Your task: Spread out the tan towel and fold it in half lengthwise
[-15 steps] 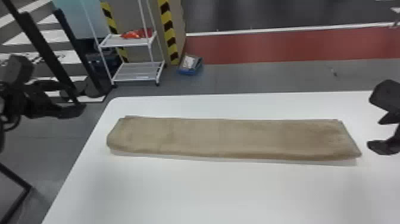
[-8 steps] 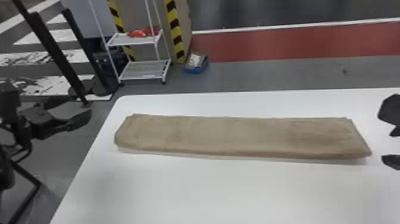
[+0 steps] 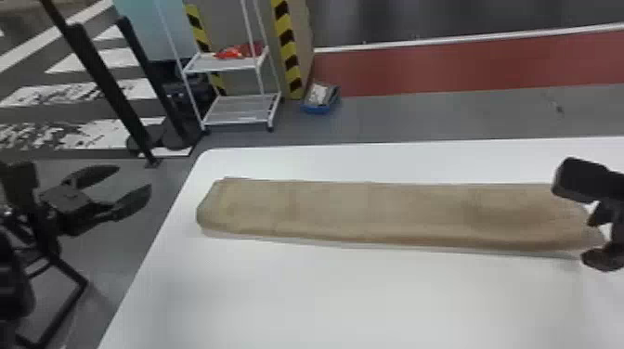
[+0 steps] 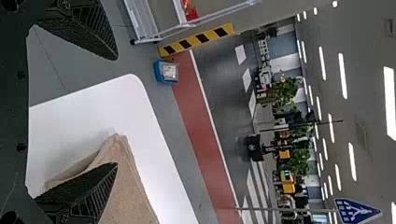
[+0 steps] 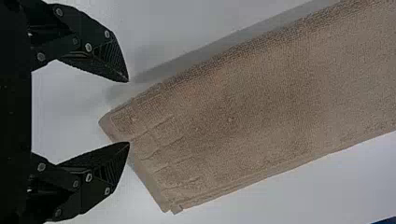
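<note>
Gaping wide, empty: left tool (image 3: 134, 178) beside the table (image 3: 325, 297), right tool (image 3: 588, 241) near the end of the tan towel (image 3: 394, 211).

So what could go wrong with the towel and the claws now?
The right claw is open by a corner of the tan towel. If it closed there, it might pinch just one layer and pull the fold crooked. The left claw is open beyond the left edge of the table, so it could bump that edge if it swung in low.
</note>
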Controlling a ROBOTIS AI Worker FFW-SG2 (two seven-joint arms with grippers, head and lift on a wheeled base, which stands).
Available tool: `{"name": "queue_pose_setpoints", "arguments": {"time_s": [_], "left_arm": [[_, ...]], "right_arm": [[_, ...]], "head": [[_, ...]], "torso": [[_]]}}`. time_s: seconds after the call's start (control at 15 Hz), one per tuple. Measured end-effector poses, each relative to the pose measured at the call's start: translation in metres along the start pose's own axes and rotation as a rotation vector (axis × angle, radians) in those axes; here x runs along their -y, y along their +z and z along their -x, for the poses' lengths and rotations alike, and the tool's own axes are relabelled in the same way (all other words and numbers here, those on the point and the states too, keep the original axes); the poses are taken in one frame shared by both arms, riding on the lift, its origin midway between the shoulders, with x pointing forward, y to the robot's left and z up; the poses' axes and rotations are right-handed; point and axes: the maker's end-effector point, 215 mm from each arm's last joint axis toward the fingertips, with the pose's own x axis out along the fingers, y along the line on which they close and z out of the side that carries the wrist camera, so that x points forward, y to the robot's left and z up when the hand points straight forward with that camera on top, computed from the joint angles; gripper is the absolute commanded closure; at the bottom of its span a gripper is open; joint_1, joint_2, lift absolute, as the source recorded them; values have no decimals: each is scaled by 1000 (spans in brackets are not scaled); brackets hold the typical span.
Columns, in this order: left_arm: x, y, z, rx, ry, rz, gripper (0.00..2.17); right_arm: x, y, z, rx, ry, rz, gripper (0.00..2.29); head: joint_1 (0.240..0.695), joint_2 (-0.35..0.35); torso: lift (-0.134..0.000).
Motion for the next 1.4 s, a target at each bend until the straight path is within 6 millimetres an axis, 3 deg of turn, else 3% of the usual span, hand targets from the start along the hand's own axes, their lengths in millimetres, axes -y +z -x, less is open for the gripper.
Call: {"name": "queue_pose_setpoints", "arguments": {"time_s": [0.27,0.47,0.67,1.13,1.4], "left_arm": [[1,-2,1,0,-2,1,83],[1,-2,1,0,-4,-1,83],[1,-4,2,-3,-3,-6,87],[2,-5,0,-6,-4,-10,87],[3,-3,-3,0,3,-10,83]], "right_arm": [[2,9,-3,12,11,21,1447],[0,12,0,20,5,44,1629],[-1,6,11,32,-18,41,1652],[2,-77,26,-48,-48,-14,1656],[16,-109,32,-75,-63,-39,1656]], "head": [[695,251],[695,254],[695,253],[695,179],[695,134]], "torso": [[-125],[-125],[-125],[-125],[-125]]}}
